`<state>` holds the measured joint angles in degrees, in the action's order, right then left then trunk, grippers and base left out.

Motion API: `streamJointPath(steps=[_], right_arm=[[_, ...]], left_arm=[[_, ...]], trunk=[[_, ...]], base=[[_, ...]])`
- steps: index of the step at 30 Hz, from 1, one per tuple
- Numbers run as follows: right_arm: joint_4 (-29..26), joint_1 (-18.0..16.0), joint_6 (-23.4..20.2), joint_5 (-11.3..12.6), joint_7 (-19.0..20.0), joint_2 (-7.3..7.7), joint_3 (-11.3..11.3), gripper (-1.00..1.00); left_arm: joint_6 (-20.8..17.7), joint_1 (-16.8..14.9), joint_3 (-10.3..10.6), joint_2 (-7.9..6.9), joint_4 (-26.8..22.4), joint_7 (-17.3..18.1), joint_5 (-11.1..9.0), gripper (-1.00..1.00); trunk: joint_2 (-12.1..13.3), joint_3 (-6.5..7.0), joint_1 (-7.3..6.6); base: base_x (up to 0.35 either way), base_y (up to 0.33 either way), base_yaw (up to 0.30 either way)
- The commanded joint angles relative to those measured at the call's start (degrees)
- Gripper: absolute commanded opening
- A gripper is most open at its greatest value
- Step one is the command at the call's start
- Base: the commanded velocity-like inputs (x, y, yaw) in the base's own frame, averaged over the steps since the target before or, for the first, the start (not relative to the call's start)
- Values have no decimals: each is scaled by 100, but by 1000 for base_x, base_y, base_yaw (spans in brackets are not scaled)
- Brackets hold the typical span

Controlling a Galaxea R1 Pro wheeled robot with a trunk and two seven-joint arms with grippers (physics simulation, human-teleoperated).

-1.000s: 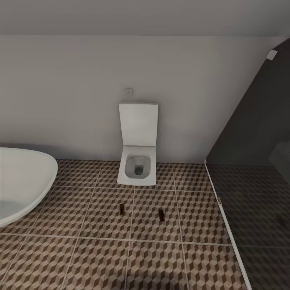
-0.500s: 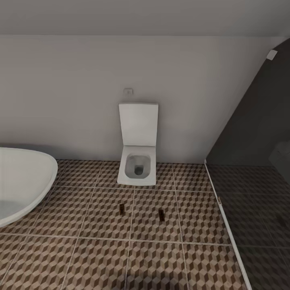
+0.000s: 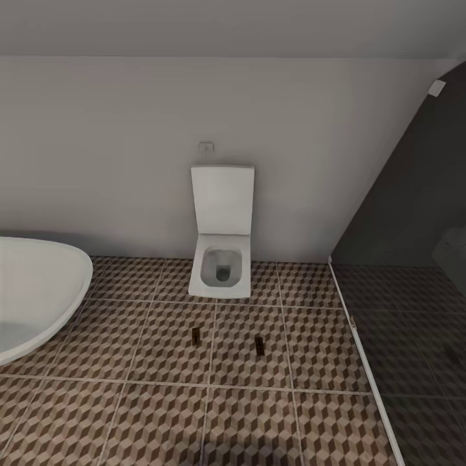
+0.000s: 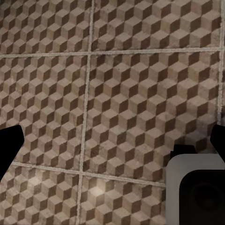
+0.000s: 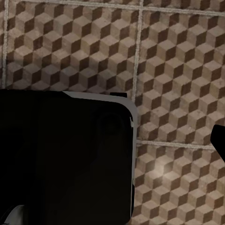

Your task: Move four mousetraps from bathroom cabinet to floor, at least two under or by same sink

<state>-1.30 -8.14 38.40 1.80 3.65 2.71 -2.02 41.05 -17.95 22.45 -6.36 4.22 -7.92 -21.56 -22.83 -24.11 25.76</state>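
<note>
Two small dark-brown flat pieces lie on the cube-patterned bathroom floor (image 3: 162,414) in front of the toilet; they look like mousetraps, one to the left (image 3: 195,334) and one to the right (image 3: 259,345), about a tile's width apart. The cabinet is out of view. My left gripper (image 4: 112,143) hangs open over bare tiles, with a dark fingertip (image 4: 9,145) at each side of its wrist view. My right gripper (image 5: 112,140) also looks open and holds nothing. One of its fingertips (image 5: 219,140) is visible; the other is hidden behind a black part of my own body.
A white wall-hung toilet (image 3: 221,265) with its lid up stands at the back wall. A white oval tub (image 3: 32,291) fills the left. A dark glass shower partition (image 3: 414,310) closes the right side. A grey-rimmed black body part (image 4: 197,192) intrudes into the left wrist view.
</note>
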Motion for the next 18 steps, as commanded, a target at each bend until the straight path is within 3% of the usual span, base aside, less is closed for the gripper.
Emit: streamJointPath(steps=[1,18], right_arm=[[5,-3,19,22,22,2,-17,100],[7,-3,19,22,22,2,-17,100]], left_arm=[[25,-7,49,3,18,-25,-15,100],[25,-7,49,3,18,-25,-15,100]], trunk=[[-9,-8,3],[-9,-8,3]], base=[[0,0,0],[0,0,0]])
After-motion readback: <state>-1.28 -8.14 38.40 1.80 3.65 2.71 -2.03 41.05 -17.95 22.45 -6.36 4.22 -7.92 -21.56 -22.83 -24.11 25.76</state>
